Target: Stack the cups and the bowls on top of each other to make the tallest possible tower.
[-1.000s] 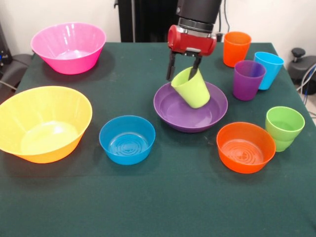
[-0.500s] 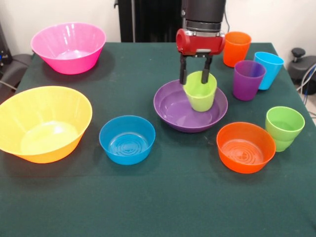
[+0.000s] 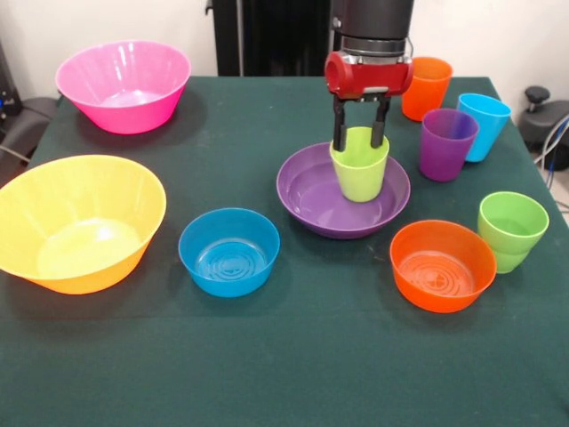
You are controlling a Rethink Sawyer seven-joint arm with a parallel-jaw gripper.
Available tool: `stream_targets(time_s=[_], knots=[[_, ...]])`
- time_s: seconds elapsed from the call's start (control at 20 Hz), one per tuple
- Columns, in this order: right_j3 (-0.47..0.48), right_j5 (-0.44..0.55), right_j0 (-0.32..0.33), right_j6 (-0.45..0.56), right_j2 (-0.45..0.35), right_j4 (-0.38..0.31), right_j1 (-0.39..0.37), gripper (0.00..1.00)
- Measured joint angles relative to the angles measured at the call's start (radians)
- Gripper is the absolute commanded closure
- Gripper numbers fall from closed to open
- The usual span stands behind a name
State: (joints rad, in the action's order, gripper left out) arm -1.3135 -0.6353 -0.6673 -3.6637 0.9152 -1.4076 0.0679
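I count five cups: lime-yellow (image 3: pixel 359 165), orange (image 3: pixel 426 87), purple (image 3: pixel 447 143), light blue (image 3: pixel 483 125) and green (image 3: pixel 511 229). I count five bowls: pink (image 3: pixel 124 85), yellow-orange (image 3: pixel 78 222), purple (image 3: pixel 311 196), blue (image 3: pixel 228 251) and orange (image 3: pixel 442 265).

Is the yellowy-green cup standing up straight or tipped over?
Upright: the lime-yellow cup stands mouth-up inside the purple bowl.
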Motion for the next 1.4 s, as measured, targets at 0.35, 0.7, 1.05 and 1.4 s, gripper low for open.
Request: stream_targets(time_s=[0.35, 0.7, 1.05, 1.4], knots=[[0.0, 0.0, -0.023, 0.0, 0.0, -0.023, 0.008, 0.0], [0.0, 0.0, -0.038, 0.0, 0.0, -0.041, 0.008, 0.0], [0.0, 0.0, -0.061, 0.0, 0.0, -0.065, 0.008, 0.0], [0.0, 0.0, -0.084, 0.0, 0.007, -0.069, 0.006, 0.0]])
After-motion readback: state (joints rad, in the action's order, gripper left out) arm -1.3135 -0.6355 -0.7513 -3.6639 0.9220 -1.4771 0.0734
